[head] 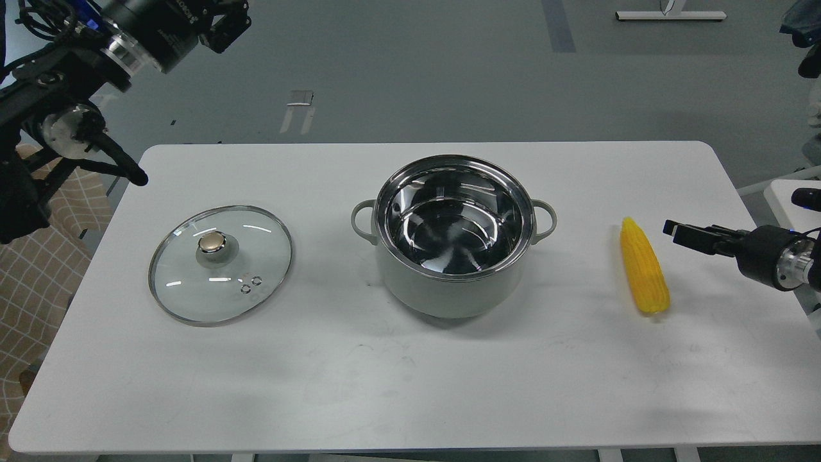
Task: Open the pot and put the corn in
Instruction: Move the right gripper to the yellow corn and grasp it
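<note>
The pale grey-green pot (pixel 449 296) stands uncovered in the middle of the white table (pixel 410 378), and its shiny steel interior is empty. The yellow corn (pixel 644 274) lies on the table to the pot's right, pointed end away from me. My right gripper (pixel 684 233) hovers just right of the corn's pointed end, aimed left. It is seen edge-on, so its fingers cannot be told apart. My left gripper (pixel 228 24) is raised high at the top left, far from the table, partly cut off by the view's edge.
The round glass lid (pixel 220 264) with its brass-coloured knob (pixel 211 242) lies flat on the table left of the pot. A second white surface (pixel 795 187) shows at the right edge, beyond the table. Grey floor lies behind.
</note>
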Robot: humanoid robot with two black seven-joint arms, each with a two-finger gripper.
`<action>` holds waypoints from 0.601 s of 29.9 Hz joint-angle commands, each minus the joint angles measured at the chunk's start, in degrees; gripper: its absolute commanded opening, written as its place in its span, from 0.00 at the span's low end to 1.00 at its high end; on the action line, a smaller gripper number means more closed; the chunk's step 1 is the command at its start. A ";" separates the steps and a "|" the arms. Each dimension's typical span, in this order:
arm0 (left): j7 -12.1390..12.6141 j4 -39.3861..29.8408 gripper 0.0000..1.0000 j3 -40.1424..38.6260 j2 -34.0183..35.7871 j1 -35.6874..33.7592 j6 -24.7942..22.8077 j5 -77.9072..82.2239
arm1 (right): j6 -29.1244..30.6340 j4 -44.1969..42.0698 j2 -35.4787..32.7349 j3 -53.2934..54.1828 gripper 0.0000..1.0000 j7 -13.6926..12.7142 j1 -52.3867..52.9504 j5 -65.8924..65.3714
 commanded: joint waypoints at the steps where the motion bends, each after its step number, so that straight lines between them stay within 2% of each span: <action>1: -0.01 -0.28 0.90 -0.07 -0.21 0.05 -0.41 0.02 | 0.01 -0.67 2.55 -1.77 1.00 -0.02 0.05 -0.16; 6: -0.01 -0.28 0.91 -0.16 -0.12 0.05 -0.59 0.02 | -0.08 -1.37 3.70 -2.57 1.00 -0.02 -0.03 -0.16; 14: -0.01 -0.37 0.91 -0.42 -0.04 -0.04 -0.59 -0.06 | -0.17 -3.92 5.98 -5.47 0.93 -0.28 0.14 -1.92; 16: -0.01 -0.37 0.91 -0.69 0.05 0.05 -0.59 0.02 | -0.17 -4.10 6.68 -5.47 0.86 -0.37 0.14 -1.92; 18: -0.01 -0.37 0.91 -0.69 0.23 0.05 -0.59 0.02 | -0.17 -4.45 7.30 -5.47 0.75 -0.55 0.06 -1.92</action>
